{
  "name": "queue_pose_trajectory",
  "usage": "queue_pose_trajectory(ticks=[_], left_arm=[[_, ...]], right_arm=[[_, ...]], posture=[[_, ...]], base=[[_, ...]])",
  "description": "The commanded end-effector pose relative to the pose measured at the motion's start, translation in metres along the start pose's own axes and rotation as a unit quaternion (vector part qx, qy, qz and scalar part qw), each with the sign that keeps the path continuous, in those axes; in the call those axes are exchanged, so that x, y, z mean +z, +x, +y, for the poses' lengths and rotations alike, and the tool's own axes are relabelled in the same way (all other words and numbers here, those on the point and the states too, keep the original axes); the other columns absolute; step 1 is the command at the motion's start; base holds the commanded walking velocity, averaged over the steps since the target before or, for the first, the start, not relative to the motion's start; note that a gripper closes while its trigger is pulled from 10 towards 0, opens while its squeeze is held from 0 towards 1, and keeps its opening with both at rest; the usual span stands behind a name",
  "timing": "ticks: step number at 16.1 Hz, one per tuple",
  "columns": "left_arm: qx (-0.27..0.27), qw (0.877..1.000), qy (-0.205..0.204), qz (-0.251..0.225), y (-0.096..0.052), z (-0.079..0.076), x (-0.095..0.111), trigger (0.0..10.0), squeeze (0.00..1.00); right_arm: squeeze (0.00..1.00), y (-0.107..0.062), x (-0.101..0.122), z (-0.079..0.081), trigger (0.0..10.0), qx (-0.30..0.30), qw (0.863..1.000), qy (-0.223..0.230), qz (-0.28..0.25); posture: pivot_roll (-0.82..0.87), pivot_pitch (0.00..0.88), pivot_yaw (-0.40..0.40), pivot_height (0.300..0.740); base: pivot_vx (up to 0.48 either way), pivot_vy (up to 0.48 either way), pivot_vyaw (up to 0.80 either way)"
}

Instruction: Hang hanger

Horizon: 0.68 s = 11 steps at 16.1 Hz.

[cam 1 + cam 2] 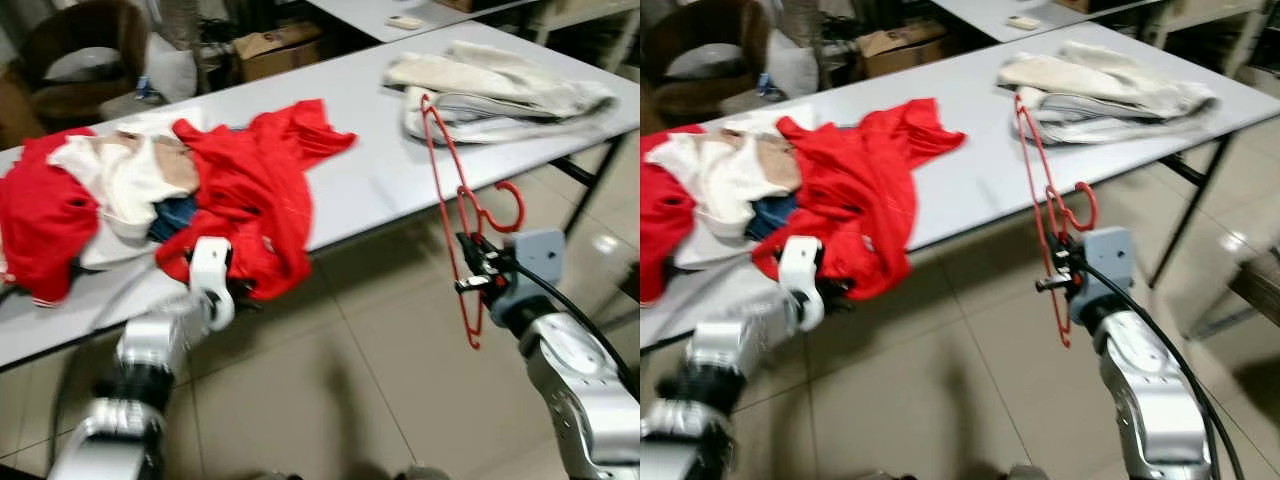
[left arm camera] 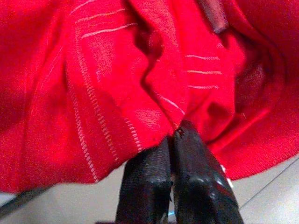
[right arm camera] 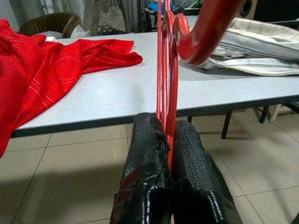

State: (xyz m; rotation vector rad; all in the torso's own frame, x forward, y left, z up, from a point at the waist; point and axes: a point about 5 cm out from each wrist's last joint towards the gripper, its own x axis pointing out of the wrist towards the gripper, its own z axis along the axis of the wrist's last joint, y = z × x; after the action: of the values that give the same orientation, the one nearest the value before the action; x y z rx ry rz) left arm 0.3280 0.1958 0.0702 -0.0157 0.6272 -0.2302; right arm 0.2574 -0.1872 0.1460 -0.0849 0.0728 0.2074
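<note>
A red wire hanger (image 1: 452, 190) stands upright in front of the table's edge, hook (image 1: 510, 205) to the right. My right gripper (image 1: 478, 268) is shut on its lower part; the wrist view has the hanger (image 3: 166, 70) pinched between both black fingers (image 3: 145, 172). A red shirt (image 1: 250, 190) lies on the white table (image 1: 370, 180) and droops over the front edge. My left gripper (image 2: 170, 140) is shut on the hem of that red shirt (image 2: 117, 79), below the table edge.
A heap of red, white and blue clothes (image 1: 90, 200) covers the table's left end. Folded beige garments (image 1: 500, 90) lie at the right end. Black table legs (image 1: 590, 195) stand to the right. A cardboard box (image 1: 280, 48) and a dark chair (image 1: 70, 60) are behind. The floor is tiled.
</note>
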Motion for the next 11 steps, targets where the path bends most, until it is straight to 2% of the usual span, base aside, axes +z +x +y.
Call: queue_pose_trajectory(ticks=[1, 2, 3, 4, 5, 6, 7, 8, 9, 11], left_arm=[[0.153, 0.951, 0.103, -0.246, -0.058, 0.058, 0.126, 0.0, 0.0], [0.136, 0.94, 0.128, -0.287, -0.068, 0.051, 0.154, 0.0, 0.0], [0.117, 0.939, 0.127, -0.297, -0.071, 0.045, 0.164, 0.0, 0.0], [0.085, 0.945, 0.123, -0.291, -0.07, 0.037, 0.168, 0.0, 0.0], [0.055, 0.957, 0.11, -0.264, -0.062, 0.031, 0.158, 0.0, 0.0], [0.041, 0.963, 0.095, -0.249, -0.058, 0.029, 0.151, 0.0, 0.0], [-0.004, 0.979, 0.031, -0.203, -0.043, 0.02, 0.123, 0.0, 0.0], [-0.054, 0.983, -0.062, -0.162, -0.03, 0.01, 0.093, 0.0, 0.0], [-0.058, 0.983, -0.087, -0.149, -0.025, 0.006, 0.077, 0.0, 0.0], [-0.038, 0.98, -0.115, -0.16, -0.021, 0.006, 0.068, 0.0, 0.0]], right_arm=[[0.0, 0.0, -0.001, 0.001, 10.0, 0.003, 1.0, 0.003, -0.002], [0.0, -0.001, 0.0, 0.001, 10.0, 0.0, 1.0, 0.004, -0.005], [0.0, -0.001, 0.0, 0.0, 10.0, -0.003, 1.0, 0.005, -0.006], [0.0, -0.003, -0.001, -0.001, 10.0, -0.008, 1.0, 0.006, -0.006], [0.0, -0.004, -0.003, 0.0, 10.0, -0.01, 1.0, 0.007, -0.005], [0.0, -0.005, -0.003, 0.0, 10.0, -0.01, 1.0, 0.007, -0.004], [0.0, -0.006, -0.004, 0.0, 10.0, -0.011, 1.0, 0.008, -0.003], [0.0, -0.006, -0.005, 0.001, 10.0, -0.011, 1.0, 0.008, -0.001], [0.0, -0.007, -0.005, 0.0, 10.0, -0.01, 1.0, 0.007, 0.0], [0.0, -0.006, -0.004, -0.001, 10.0, -0.008, 1.0, 0.006, 0.001]], posture=[[-0.11, 0.0, 0.175, 0.74], [-0.11, 0.0, 0.18, 0.74], [-0.11, 0.0, 0.186, 0.74], [-0.11, 0.0, 0.186, 0.74], [-0.12, 0.0, 0.203, 0.74], [-0.12, 0.0, 0.205, 0.74], [-0.12, 0.0, 0.204, 0.74], [-0.13, 0.0, 0.2, 0.74], [-0.12, 0.0, 0.192, 0.74], [-0.12, 0.0, 0.179, 0.74]], base=[[0.0, 0.0, 0.0], [0.0, 0.0, 0.0], [0.0, 0.0, 0.0], [0.0, 0.0, 0.0], [0.0, 0.0, 0.0], [0.0, 0.0, 0.0], [0.0, 0.0, 0.0], [0.0, 0.0, 0.0], [0.0, 0.0, 0.0], [0.0, 0.0, 0.0]])
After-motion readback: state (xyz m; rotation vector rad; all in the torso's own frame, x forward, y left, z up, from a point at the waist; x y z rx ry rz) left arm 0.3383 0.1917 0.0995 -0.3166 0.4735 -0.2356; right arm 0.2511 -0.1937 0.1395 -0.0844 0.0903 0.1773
